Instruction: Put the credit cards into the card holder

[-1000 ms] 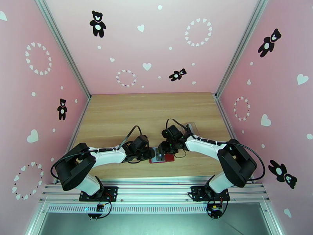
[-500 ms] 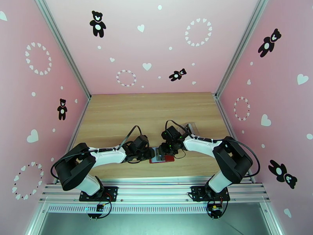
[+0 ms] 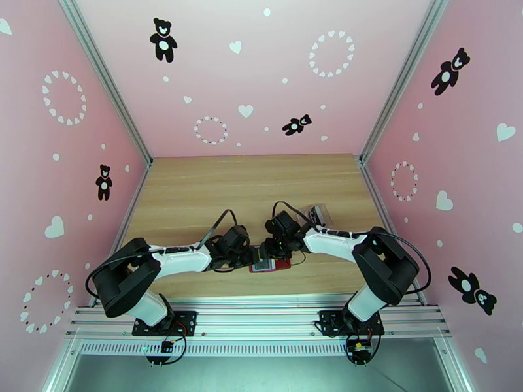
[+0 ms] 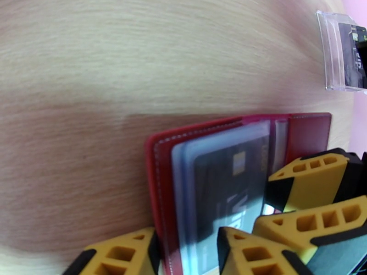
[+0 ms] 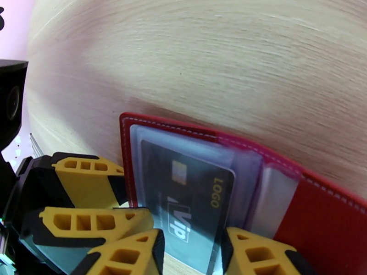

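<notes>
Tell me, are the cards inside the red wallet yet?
Nearly, for one. Done: the card holder lies open on the table. In hand: a dark card sits mostly under a clear pocket, between the fingers of the right gripper; the left gripper is at the holder's edge. Left: pushing it fully in, then any other card.

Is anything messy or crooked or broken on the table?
Nothing looks spilled or broken. One thing stands out: the dark grey plastic card seems only partly tucked into a clear pocket of the open dark-red leather-look wallet, and its near end looks to stick out past the pocket.
</notes>
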{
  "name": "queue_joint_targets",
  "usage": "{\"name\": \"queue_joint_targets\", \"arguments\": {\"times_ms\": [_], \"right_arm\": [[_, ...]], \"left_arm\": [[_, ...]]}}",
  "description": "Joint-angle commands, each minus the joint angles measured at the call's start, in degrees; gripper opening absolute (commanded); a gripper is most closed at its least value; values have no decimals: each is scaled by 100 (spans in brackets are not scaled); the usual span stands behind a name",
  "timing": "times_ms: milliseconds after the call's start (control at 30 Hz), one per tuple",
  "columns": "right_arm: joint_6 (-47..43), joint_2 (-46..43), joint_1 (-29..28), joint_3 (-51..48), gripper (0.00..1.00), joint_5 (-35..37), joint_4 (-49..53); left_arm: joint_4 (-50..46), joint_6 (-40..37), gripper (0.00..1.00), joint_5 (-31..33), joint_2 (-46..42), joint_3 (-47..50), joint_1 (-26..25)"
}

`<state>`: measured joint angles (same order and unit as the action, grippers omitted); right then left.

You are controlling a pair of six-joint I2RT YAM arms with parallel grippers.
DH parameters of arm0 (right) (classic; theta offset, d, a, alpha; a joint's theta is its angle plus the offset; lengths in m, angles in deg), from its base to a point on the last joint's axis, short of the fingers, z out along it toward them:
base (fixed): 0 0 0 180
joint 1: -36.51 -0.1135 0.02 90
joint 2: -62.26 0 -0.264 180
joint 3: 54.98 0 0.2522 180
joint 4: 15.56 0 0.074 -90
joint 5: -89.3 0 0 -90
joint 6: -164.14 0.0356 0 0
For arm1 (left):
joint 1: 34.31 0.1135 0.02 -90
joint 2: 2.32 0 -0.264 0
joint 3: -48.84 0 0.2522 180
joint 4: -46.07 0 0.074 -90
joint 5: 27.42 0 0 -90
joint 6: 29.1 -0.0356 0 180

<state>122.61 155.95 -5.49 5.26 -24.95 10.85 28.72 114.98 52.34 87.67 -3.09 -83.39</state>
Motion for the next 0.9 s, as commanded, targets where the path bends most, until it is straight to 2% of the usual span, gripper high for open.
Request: {"name": "queue_joint_targets", "arguments": {"times_ms": [0,200,333,433,633,733,867], "right_arm": [[270,149,-155,-38,38,-282,-474],[-157,-243,-153,186,41,227,274],[-518,-663,-138,353,44,929,1016],[-602,-746,-107,319,43,912,1046],[-510,-437,-107,256,27,533,691],[-519,-326,-107,231,17,501,630],[-557,-222,-107,213,9,487,610]], "left_arm": [[-54,-64,40,-39,150,-15,-117],[-201,-103,40,77,-38,4,-119],[-599,-220,43,370,-487,11,-102],[-783,-261,46,490,-778,53,-85],[-882,-247,46,547,-999,138,-67],[-754,-215,45,450,-963,176,-67],[-596,-188,44,396,-866,205,-75]]}}
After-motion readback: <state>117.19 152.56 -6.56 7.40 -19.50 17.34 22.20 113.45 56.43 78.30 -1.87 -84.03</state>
